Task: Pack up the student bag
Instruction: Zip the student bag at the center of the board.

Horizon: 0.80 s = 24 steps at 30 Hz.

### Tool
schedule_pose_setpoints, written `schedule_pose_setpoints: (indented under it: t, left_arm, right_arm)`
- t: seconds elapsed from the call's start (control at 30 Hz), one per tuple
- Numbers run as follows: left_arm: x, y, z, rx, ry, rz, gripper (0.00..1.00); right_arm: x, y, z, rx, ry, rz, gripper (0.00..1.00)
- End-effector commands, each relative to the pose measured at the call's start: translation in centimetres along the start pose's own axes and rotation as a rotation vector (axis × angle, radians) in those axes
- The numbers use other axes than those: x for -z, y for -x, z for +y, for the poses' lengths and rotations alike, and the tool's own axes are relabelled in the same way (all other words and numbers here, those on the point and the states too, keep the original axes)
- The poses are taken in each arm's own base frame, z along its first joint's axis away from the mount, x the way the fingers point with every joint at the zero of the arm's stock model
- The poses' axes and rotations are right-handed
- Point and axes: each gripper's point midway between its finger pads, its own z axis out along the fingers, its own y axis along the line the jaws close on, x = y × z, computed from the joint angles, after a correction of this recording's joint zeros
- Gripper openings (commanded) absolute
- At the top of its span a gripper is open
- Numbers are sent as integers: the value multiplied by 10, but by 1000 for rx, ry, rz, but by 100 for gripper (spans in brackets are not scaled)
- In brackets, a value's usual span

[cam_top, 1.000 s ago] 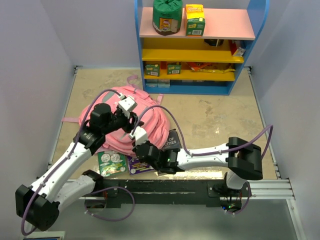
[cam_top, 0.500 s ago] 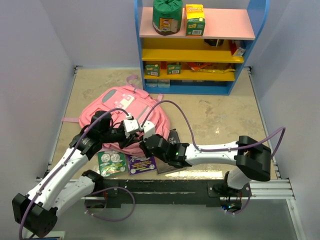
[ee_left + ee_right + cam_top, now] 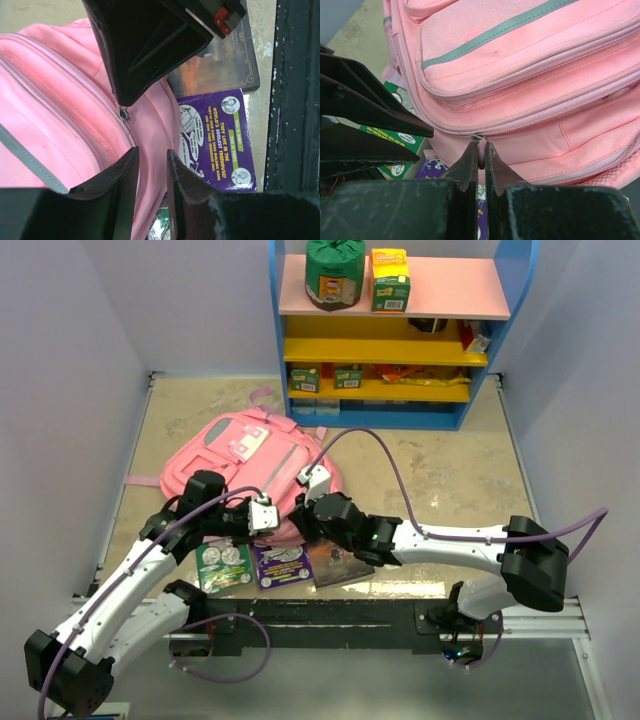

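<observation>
Top external view has the student bag (image 3: 245, 455) lying flat on the left half of the worktop (image 3: 440, 470), its lower end toward the near edge. Its zips look shut, so nothing inside shows. Right wrist view: the right gripper (image 3: 480, 146) is pressed together on a pink zipper pull (image 3: 481, 154) at the bag's side seam. The left gripper (image 3: 152, 162) has its jaws a narrow slit apart with pink fabric in the gap; whether they pinch it I cannot tell. Between bag and near edge lie a green card (image 3: 222, 565), a purple booklet (image 3: 282, 566) reading "COOLEST TREEHOUSE", and a dark book (image 3: 335, 565). Bare surface runs from the bag to the right edge. A shelf unit (image 3: 390, 335) at the far edge holds boxes, with a green roll (image 3: 333, 272) on top
</observation>
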Motion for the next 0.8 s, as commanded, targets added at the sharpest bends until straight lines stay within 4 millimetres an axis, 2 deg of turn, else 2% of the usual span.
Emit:
schedule_pose_setpoints:
  t: [0.0,0.23,0.33,0.5,0.6,0.67,0.7,0.77]
  left_arm:
    - [-8,2,0,-75,-37,-33,34]
    - [-19,7,23,-64,35,-60,35]
    - [-21,7,32,-45,76,-55,35]
    - [-25,2,20,-34,33,-45,36]
    - [-25,-3,20,-41,45,-24,36]
    - [-25,-5,21,-43,51,-14,32]
    - [-24,-6,23,-44,61,-6,21]
    - [-24,-7,24,-51,72,2,4]
  right_arm:
    - [3,35,15,-43,53,-92,0]
    - [16,63,25,-67,92,-142,0]
    - [21,68,30,-80,114,-149,0]
    - [24,70,33,-93,133,-154,0]
    - [24,71,35,-95,142,-155,0]
    - [24,73,35,-96,145,-158,0]
    - [24,73,35,-95,144,-159,0]
    - [22,70,32,-83,128,-153,0]
